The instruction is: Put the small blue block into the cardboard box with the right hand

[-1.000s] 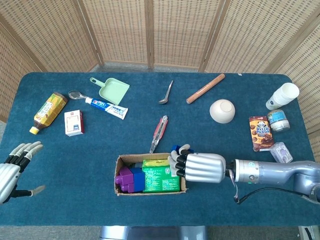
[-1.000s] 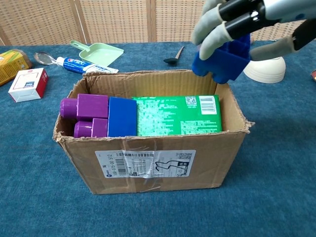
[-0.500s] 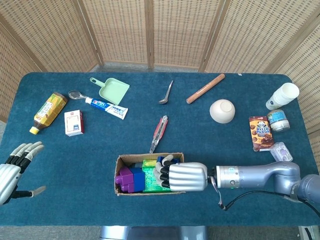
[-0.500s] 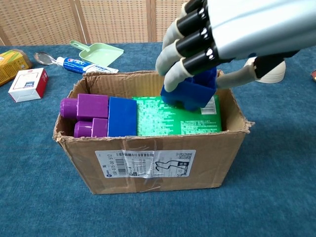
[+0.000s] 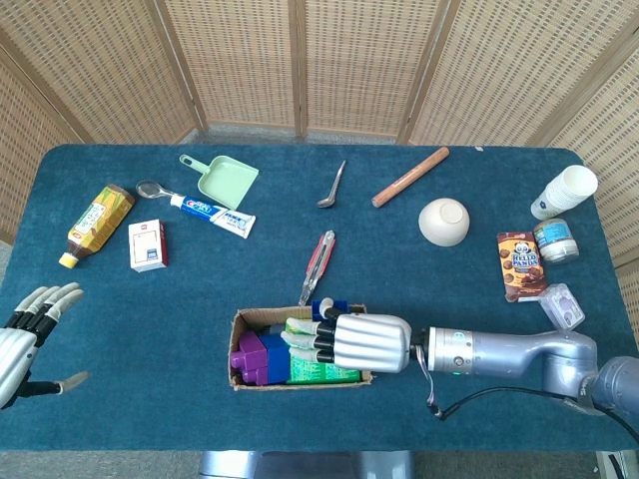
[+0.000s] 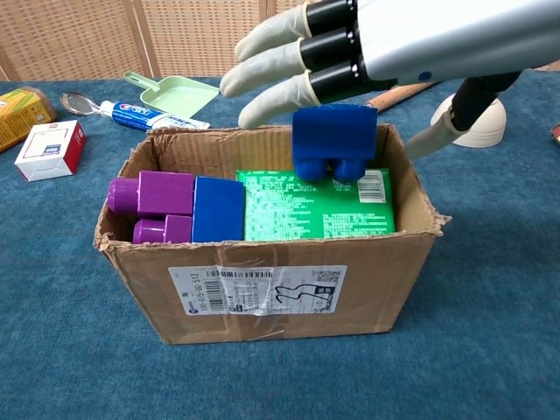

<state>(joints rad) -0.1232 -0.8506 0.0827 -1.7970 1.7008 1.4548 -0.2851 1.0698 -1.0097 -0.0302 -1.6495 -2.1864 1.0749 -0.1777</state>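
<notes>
Fingers (image 6: 262,31) of right hand (image 6: 411,39) are spread and extended over the cardboard box (image 6: 271,280), nothing clamped between them. Small blue block (image 6: 334,142) sits inside the box at the back wall, studs down, resting on the green carton (image 6: 315,210); chest view shows clear air between block and fingertips, thumb off to the right of it near the box rim. Head view: right hand (image 5: 361,342) lies over the right half of the box (image 5: 243,321), small blue block (image 5: 327,306) just peeking out above the fingers at the far edge. Also in the box, left side: purple block (image 6: 149,206) and a second blue block (image 6: 217,208), touching each other and the green carton. Left hand (image 5: 25,334) at the left table edge, well apart from the box, fingers apart, holding nothing. Rest of the blue table (image 5: 449,279): red tongs (image 5: 317,265) just beyond the box, green dustpan (image 5: 222,181), toothpaste tube (image 5: 213,213), spoon (image 5: 152,189), tea bottle (image 5: 98,223), small red-white box (image 5: 147,245), ladle (image 5: 333,186), rolling pin (image 5: 410,177), white bowl (image 5: 443,222), snack packet (image 5: 520,264), paper cups (image 5: 564,191) and small jar (image 5: 554,239) at the right.
</notes>
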